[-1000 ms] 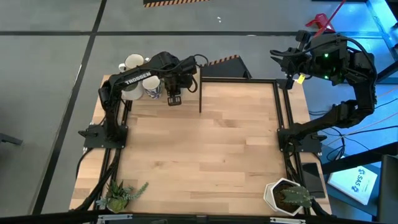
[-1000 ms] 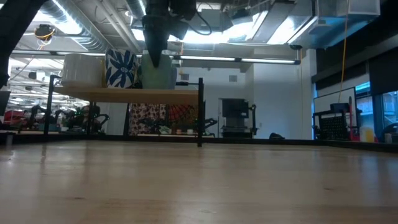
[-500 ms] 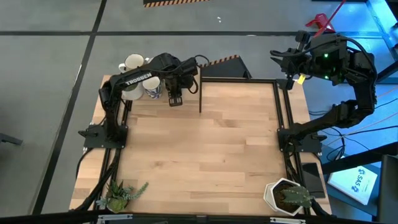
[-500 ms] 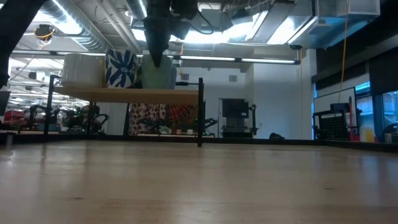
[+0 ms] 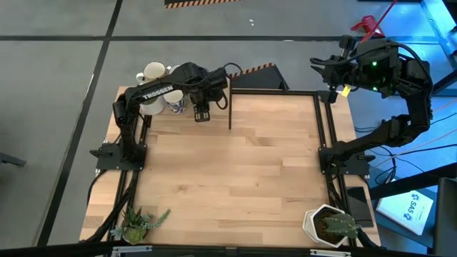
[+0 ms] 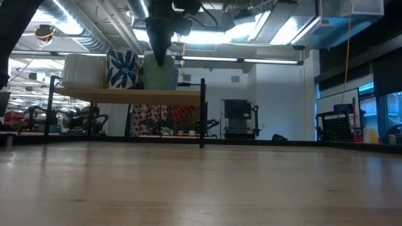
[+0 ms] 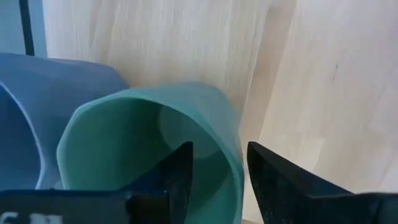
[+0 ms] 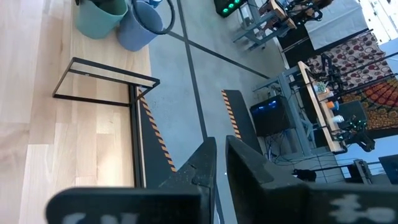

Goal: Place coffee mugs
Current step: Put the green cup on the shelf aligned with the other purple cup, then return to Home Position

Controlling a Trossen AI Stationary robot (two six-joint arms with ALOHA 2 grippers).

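The sage green mug (image 7: 155,143) is a smooth, matte cup, mouth up, standing on the raised shelf (image 6: 125,95) at the tabletop's (image 5: 235,171) far left corner, touching the purple-blue mug (image 7: 37,118). My left fingers (image 7: 177,177) straddle its rim, released. The white plant pot (image 5: 314,223) holds a cactus. The tabletop's middle lies open. My right fingers (image 8: 208,165) are clenched off the far right corner.

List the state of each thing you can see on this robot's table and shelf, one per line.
Sage green ceramic mug: upright on the raised wooden shelf, not gripped.
Plain blue ceramic mug: upright beside the green one.
Left hand: open, fingers astride the green mug's rim.
Right hand: shut, empty, raised beyond the table's edge.
White hexagonal plant pot: upright, planted.
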